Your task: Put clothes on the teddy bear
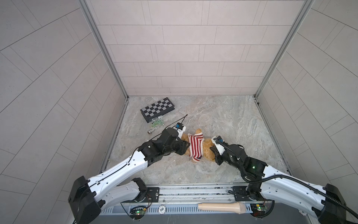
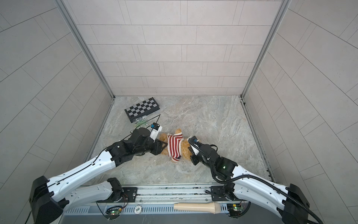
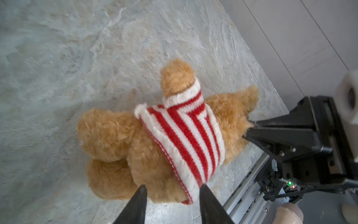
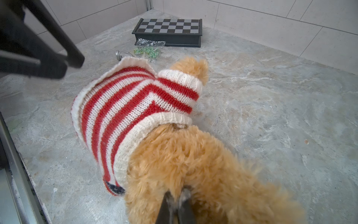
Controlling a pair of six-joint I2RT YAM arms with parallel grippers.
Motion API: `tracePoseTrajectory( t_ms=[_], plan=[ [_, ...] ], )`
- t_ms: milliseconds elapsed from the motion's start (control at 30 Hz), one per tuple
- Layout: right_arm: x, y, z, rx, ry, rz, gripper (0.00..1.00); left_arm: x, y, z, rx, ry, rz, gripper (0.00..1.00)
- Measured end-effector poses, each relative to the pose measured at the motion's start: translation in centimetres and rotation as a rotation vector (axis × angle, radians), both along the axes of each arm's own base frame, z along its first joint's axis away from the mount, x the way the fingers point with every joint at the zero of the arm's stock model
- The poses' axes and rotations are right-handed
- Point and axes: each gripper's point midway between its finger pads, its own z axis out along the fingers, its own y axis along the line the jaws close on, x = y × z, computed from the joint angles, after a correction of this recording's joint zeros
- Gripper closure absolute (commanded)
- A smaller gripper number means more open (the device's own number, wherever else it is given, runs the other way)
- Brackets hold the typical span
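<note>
The golden-tan teddy bear [image 1: 207,148] [image 2: 185,149] lies on the marble table in both top views, with a red-and-white striped sweater [image 1: 195,147] [image 2: 174,146] over its torso. One paw pokes out of the far sleeve [image 3: 178,77]. My left gripper [image 3: 173,187] [image 1: 186,147] is open at the bear's leg end, its fingertips on either side of the sweater's hem and the fur beside it. My right gripper [image 4: 176,194] [image 1: 213,151] is shut on the fur of the bear's head [image 4: 184,161], just past the sweater's collar [image 4: 164,118].
A folded chessboard box [image 1: 157,109] lies at the back left, with a bag of green pieces [image 1: 157,123] and a small metal cap [image 1: 150,132] in front of it. On the front rail lie a beige handle [image 1: 222,207] and a poker chip [image 1: 162,209]. Tiled walls enclose three sides.
</note>
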Motion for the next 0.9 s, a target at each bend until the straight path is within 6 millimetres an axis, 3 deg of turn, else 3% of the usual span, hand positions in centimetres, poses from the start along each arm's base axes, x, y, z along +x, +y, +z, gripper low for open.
tracePoseTrajectory(
  t_ms=[167,433,700,900],
  plan=[
    [0.2,0.1,0.6,0.009,0.021,-0.017,1.00,-1.9,-1.0,-1.9,-0.023,0.005,-0.044,0.53],
    [0.1,-0.1,0.0,-0.001,0.067,-0.037,1.00,-1.1,-2.3,-3.1,-0.015,-0.018,-0.015,0.57],
    [0.2,0.1,0.5,0.009,0.085,-0.047,1.00,0.3,-2.5,-3.3,-0.009,-0.058,0.047,0.61],
    [0.2,0.1,0.4,0.008,0.090,-0.048,1.00,0.9,-2.5,-4.1,0.018,-0.062,0.084,0.69]
  ],
)
